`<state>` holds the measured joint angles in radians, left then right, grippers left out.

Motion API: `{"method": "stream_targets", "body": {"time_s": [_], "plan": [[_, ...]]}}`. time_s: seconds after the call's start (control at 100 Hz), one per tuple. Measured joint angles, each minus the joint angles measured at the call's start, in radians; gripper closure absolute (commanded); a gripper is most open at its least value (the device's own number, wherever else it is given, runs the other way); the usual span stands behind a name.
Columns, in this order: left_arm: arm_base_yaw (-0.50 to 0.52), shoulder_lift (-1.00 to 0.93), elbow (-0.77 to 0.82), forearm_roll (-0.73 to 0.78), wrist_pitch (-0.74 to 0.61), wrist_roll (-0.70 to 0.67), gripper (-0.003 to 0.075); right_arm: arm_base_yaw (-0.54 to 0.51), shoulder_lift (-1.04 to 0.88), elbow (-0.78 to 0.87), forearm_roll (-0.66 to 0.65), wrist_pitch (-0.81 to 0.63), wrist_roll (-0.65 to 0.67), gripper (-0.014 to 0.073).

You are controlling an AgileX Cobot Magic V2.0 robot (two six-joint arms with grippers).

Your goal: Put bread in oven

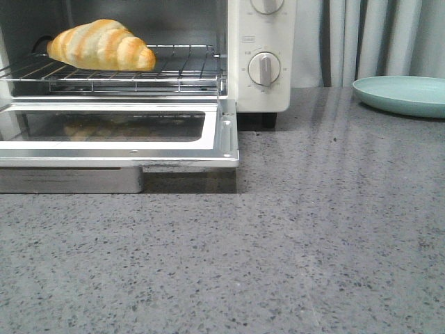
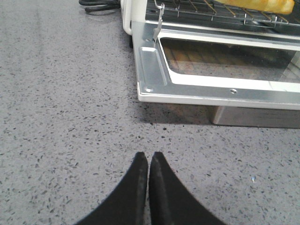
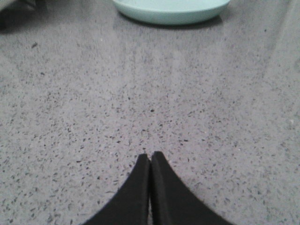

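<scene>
Nearest the cameras, speckled grey tabletop (image 1: 292,264) lay bare beneath the left claw (image 2: 149,161) and right claw (image 3: 150,161), both pressed together holding nothing, while the bread (image 1: 101,45) already rested on the oven (image 1: 261,76) rack, leaving, apparently, only the lowered door (image 1: 118,136) to close.

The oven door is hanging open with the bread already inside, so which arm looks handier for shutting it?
Probably the left. Its shut tool points at the near corner of the open oven door, with the bread on the rack behind. The right tool, also shut, faces only a green plate.
</scene>
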<state>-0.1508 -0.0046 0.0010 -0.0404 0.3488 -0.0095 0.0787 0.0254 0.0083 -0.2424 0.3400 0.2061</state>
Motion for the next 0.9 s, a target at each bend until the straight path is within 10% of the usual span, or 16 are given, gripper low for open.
{"method": "stream_targets", "body": {"time_s": [0.9], "plan": [[0.000,0.000,0.000,0.000,0.000,0.000,0.0741,-0.004,-0.033,0.000,0.006,-0.002,-0.002,0.0642]]}}
